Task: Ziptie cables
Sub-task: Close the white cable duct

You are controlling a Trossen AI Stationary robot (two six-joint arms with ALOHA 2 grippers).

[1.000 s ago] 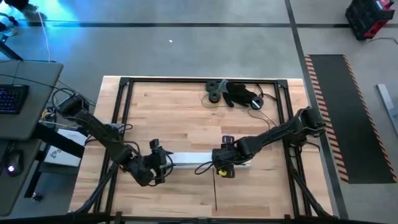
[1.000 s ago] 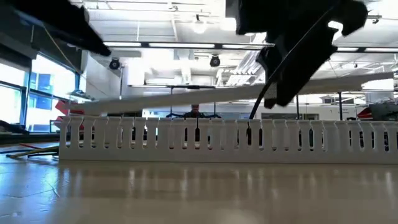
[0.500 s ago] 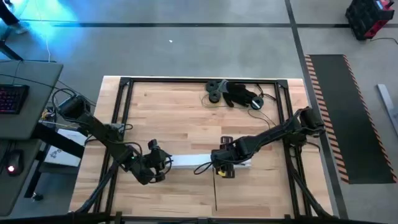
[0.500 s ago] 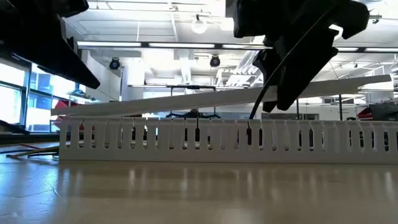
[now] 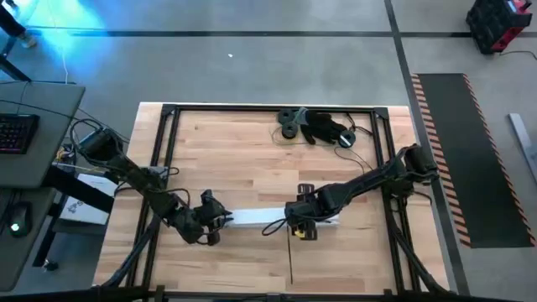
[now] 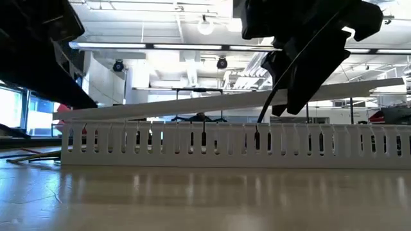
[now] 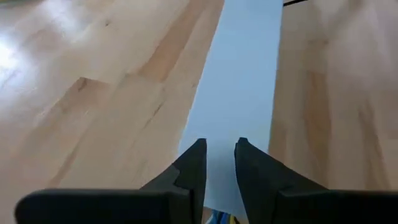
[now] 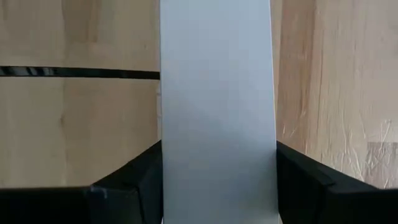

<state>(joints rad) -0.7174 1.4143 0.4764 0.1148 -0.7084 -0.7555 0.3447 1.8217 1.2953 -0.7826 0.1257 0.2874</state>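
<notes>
L gripper (image 5: 220, 220) slid back, fingers nearly closed, prob. empty; R gripper (image 5: 295, 220) clamps white strip (image 5: 252, 218).

both arms were dark, nearly black, built of jointed segments that ran from the table's side edges toward the frame's middle in the high view. the left arm (image 5: 134, 180) carried loose black cables looping around its base at the left of the frame. the right arm (image 5: 369, 180) showed a small yellow patch near its wrist. the left gripper (image 7: 219, 163) had two matte black, wedge-shaped fingers tapering to blunt tips above a flat black crossbar. the right gripper (image 8: 217, 171) had broader black fingers with angular, stepped edges.
</notes>
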